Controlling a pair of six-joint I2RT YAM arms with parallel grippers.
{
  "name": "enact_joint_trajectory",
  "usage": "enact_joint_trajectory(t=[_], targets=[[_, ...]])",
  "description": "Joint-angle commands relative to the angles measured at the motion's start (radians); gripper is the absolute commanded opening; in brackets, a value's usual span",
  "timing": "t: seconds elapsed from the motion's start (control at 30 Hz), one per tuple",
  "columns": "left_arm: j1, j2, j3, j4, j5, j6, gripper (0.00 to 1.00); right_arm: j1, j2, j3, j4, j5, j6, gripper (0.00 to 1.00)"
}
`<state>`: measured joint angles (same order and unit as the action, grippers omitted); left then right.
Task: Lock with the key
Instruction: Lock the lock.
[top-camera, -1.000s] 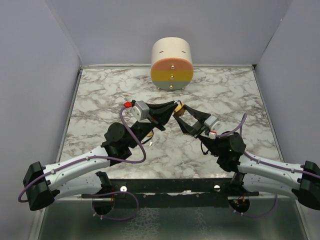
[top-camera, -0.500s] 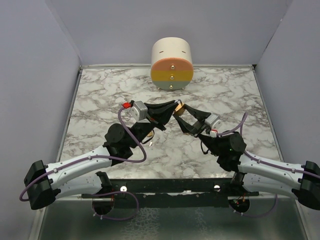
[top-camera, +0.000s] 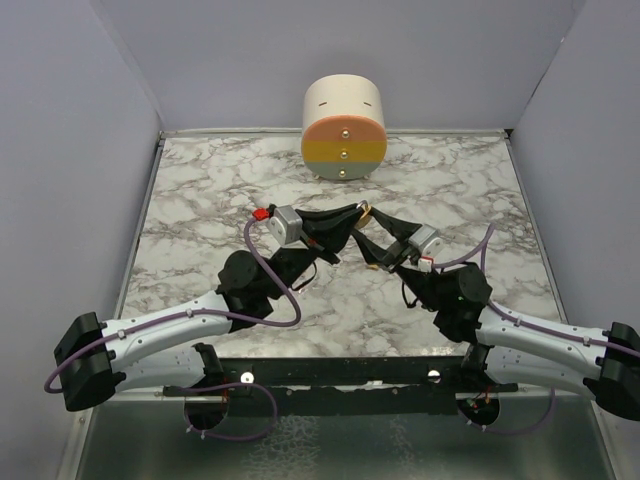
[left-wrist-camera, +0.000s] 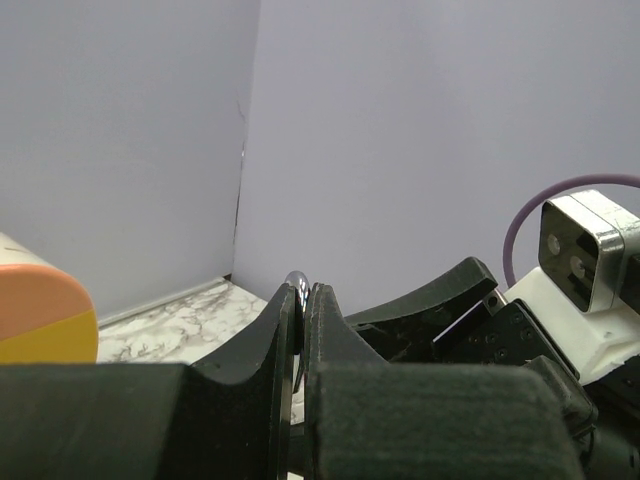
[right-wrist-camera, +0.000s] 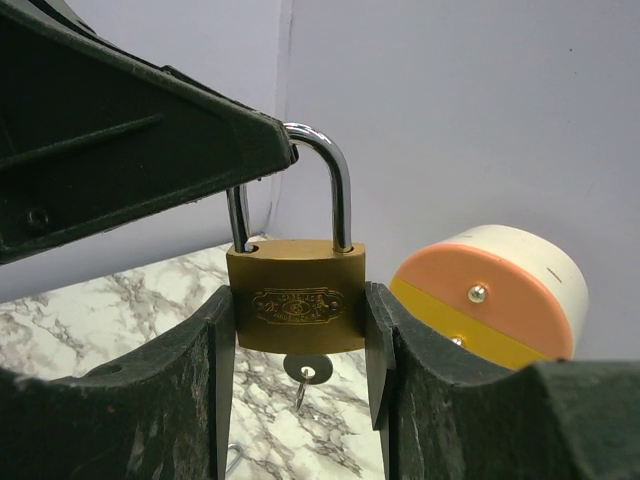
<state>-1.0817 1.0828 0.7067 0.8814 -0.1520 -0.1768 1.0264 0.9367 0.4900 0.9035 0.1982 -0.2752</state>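
Note:
A brass padlock (right-wrist-camera: 297, 308) is held above the marble table by its body, between the fingers of my right gripper (right-wrist-camera: 297, 322), which is shut on its two sides. A small key (right-wrist-camera: 307, 373) hangs from the keyhole underneath. The silver shackle (right-wrist-camera: 338, 175) stands upward, and both its legs reach the top of the body. My left gripper (left-wrist-camera: 302, 296) is shut on the shackle's arc (left-wrist-camera: 296, 281), whose tip shows between the pads. From above, both grippers meet at the padlock (top-camera: 363, 211) mid-table.
A cream cylinder with an orange and yellow face (top-camera: 344, 130) stands at the table's back edge, just beyond the grippers. Grey-purple walls close in the left, right and back. A small metal loop (right-wrist-camera: 232, 456) lies on the marble under the padlock.
My left arm has swung a little to the right, and its wrist has shifted with it, staying on the shackle. The right arm and the padlock have barely moved.

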Motion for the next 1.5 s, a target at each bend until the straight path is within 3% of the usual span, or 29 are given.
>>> enact_joint_trajectory(t=[0.0, 0.47, 1.47], targets=[[-0.031, 0.064, -0.099, -0.321, 0.011, -0.018, 0.00, -0.004, -0.090, 0.152, 0.339, -0.014, 0.020, 0.01], [-0.032, 0.007, -0.106, -0.361, -0.065, 0.044, 0.00, -0.004, -0.192, 0.145, 0.236, -0.136, 0.128, 0.01], [-0.033, 0.104, -0.090, -0.334, 0.022, -0.041, 0.00, -0.004, -0.164, 0.166, 0.249, -0.197, 0.117, 0.01]])
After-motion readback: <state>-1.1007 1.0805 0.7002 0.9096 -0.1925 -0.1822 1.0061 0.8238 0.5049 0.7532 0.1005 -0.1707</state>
